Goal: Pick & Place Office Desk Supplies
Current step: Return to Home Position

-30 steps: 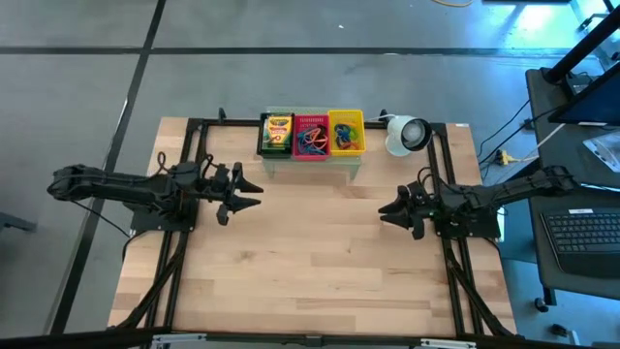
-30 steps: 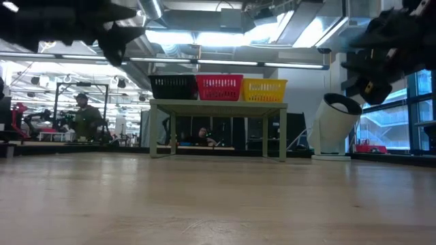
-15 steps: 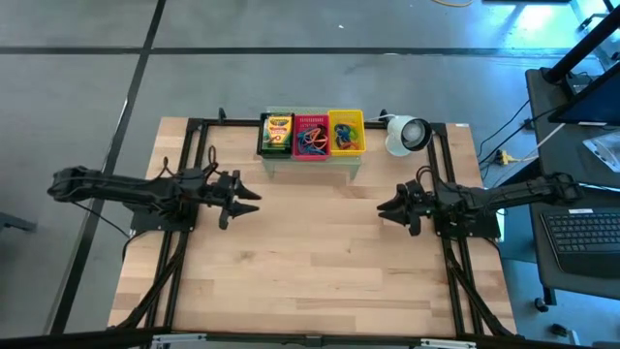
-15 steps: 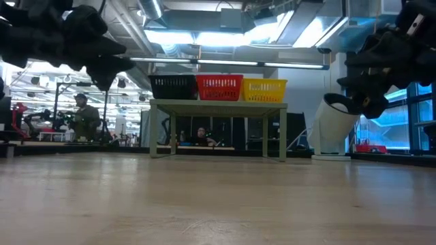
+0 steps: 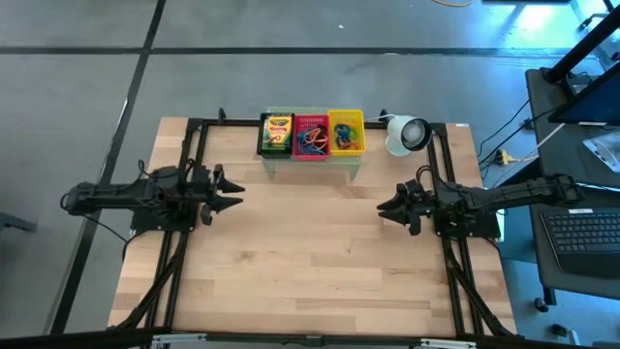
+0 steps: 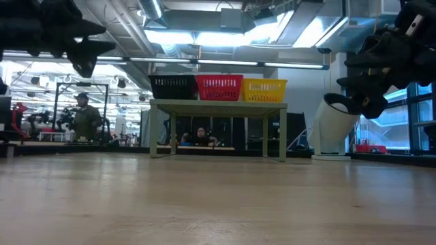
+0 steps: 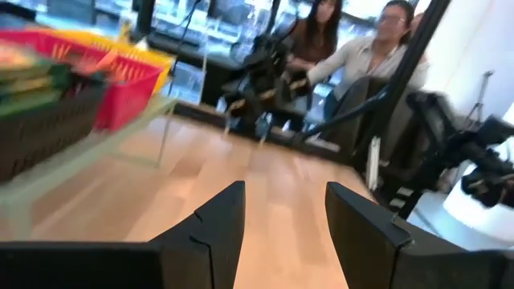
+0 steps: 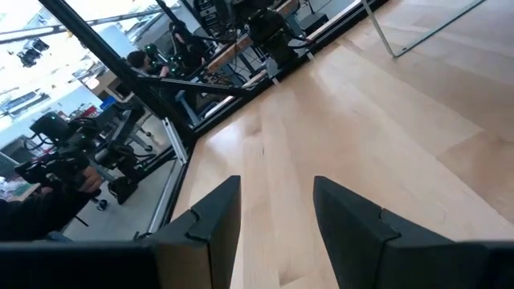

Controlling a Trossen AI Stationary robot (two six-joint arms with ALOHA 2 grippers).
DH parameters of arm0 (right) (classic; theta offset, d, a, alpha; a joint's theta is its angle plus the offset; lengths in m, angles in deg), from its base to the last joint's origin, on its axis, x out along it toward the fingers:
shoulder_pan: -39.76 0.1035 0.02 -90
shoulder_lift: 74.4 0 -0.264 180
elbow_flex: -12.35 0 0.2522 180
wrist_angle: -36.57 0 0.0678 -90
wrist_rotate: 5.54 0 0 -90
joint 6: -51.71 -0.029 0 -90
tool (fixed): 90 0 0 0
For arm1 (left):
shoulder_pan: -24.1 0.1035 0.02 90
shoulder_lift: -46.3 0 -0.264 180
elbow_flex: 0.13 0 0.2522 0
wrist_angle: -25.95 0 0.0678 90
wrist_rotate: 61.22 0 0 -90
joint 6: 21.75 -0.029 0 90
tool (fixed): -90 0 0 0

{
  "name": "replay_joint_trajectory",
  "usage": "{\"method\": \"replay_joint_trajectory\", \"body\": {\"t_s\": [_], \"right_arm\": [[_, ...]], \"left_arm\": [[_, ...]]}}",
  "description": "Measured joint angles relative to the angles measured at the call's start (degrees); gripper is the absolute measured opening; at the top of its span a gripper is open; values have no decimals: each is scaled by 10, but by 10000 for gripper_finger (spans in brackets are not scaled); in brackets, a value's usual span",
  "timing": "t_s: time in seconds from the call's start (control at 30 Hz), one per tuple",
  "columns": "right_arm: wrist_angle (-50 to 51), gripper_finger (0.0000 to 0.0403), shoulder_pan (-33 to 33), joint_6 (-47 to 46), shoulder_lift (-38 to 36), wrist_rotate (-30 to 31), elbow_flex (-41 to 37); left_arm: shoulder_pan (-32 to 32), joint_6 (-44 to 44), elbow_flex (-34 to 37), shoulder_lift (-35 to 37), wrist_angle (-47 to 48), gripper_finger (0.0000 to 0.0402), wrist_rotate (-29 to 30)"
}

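Crayon box (image 5: 277, 134) lies flat in black bin (image 6: 173, 87), long axis running far to near. Rubber bands (image 5: 311, 142) are in red bin (image 6: 219, 88), clips (image 5: 345, 136) in yellow bin (image 6: 264, 90). All bins sit on green shelf (image 6: 218, 104), centred on the far edge of the worktop (image 5: 310, 262). Left end effector (image 5: 235, 197) and right end effector (image 5: 385, 207) hover near the side edges, fingers spread, empty.

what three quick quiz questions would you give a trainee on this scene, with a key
1. True or false: the left gripper and the right gripper are both shut.
2. Which bin stands in the middle on the stand? A blue, B red bin, C white.
3. Fill in: the crayon box lies in the ____ bin.
Key: 1 false, both are open and empty; 2 B; 3 black.
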Motion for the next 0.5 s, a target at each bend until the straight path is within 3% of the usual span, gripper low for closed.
{"method": "replay_joint_trajectory", "body": {"t_s": [0.17,0.5], "right_arm": [[9,159,-1,18,0,6,0],[-14,159,-1,30,0,4,1]], "left_arm": [[0,4,0,40,90,168,38],[0,68,0,61,120,168,64]]}}
